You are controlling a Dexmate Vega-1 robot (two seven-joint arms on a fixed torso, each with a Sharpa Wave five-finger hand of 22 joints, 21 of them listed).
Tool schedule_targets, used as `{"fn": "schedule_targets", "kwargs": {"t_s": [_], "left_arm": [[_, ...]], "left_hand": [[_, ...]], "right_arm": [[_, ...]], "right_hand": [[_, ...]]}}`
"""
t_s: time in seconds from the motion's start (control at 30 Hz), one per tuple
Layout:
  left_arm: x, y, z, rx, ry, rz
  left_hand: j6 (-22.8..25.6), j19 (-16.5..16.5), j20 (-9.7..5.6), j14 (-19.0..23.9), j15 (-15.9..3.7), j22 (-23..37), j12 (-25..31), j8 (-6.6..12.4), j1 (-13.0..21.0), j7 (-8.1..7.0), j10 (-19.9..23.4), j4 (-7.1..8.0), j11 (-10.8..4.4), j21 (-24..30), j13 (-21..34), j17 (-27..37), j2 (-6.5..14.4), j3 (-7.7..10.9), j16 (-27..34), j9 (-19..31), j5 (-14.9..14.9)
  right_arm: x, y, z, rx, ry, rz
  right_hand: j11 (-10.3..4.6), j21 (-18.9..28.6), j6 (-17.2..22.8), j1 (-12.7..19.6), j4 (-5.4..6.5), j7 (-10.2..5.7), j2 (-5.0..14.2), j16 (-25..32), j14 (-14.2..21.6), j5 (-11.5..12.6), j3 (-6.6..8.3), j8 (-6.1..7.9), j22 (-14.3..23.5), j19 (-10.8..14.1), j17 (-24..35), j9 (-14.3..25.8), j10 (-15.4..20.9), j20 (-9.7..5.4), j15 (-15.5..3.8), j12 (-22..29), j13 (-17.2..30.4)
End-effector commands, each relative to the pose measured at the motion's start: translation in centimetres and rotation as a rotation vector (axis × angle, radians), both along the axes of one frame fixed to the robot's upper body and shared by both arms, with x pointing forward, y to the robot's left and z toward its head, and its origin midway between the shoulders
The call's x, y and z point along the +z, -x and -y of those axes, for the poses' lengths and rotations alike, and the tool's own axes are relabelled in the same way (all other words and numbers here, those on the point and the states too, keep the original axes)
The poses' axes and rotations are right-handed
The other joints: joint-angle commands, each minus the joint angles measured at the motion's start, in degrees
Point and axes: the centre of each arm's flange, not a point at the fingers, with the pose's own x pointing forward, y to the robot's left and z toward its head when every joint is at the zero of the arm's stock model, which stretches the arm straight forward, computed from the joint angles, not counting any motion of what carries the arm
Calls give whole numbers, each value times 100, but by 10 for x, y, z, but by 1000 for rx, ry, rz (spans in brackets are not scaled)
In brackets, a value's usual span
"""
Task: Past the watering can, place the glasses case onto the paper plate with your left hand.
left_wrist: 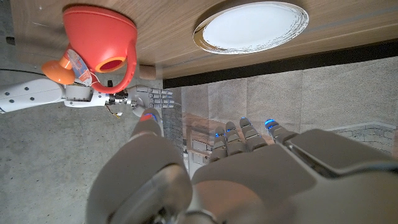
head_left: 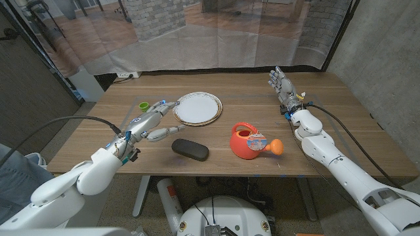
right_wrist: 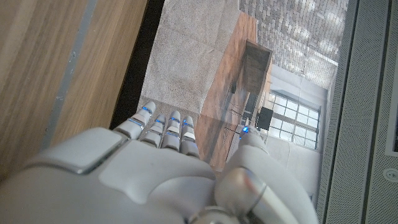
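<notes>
- The glasses case (head_left: 190,149) lies flat on the bench (head_left: 341,108), on the robot's side of the paper plate (head_left: 197,108) and near it but apart; it is not yet on the plate, so the carrying step is not done.
- The left robot hand (head_left: 154,122) reaches out well above the bench just to the left of the paper plate, fingers spread toward the plate's rim and thumb toward the case; it holds nothing; in the left wrist view the fingers (left_wrist: 249,140) are extended and apart, which suits a hand getting ready to close on something rather than one carrying.
- The red watering can (head_left: 248,141) with its orange spout stands to the right of the glasses case and on the near side of the paper plate, well off the straight path from case to plate; I judge it a marker to work around, not an obstacle to lift over.
- The right robot hand (head_left: 282,85) stands at the far right of the paper plate, well apart, fingers straight together and gripping nothing; likely parked there to leave the middle free for the left arm.
- A small green object (head_left: 144,105) sits left of the paper plate, beside the left hand; too small to identify.
</notes>
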Motion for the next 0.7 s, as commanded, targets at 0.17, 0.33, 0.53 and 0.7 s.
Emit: {"fn": "schedule_targets", "kwargs": {"t_s": [0.17,0.33,0.53,0.7], "left_arm": [[9,21,-1,75,-85,-8],[9,25,0,93,-104,-11],[10,27,2,118,-140,-28],[11,28,3,131,-159,-32]], "left_hand": [[-145,-43,34,-69,48,30,-44,-55,133,-47,-132,-69,-69,-11,19,36,-47,4,-14,24,46],[-205,-42,51,-95,47,31,-43,-66,170,-74,-147,-92,-48,-9,22,38,-68,1,-21,25,55],[-350,-58,61,-148,76,31,-56,-91,261,-84,-225,-145,-41,-12,28,40,-112,-5,-32,28,71],[-423,-75,68,-177,90,32,-55,-100,307,-91,-249,-169,-36,-17,32,41,-132,-7,-37,30,78]], "right_arm": [[8,0,0,1,2,15],[5,0,0,4,7,11],[3,1,1,4,6,8],[3,2,3,2,4,8]], "right_hand": [[-8,-24,61,50,-29,-3,23,39,63,7,-5,36,35,37,26,29,64,-71,-4,30,21],[-5,-28,76,47,-30,-11,18,39,64,6,-10,41,35,39,27,29,67,-71,-11,31,21],[-5,-33,76,48,-34,-11,14,41,73,6,-13,40,35,41,27,29,74,-69,-12,32,21],[-12,-37,81,49,-36,-9,14,40,72,6,-15,41,35,43,27,29,77,-70,-15,33,21]]}}
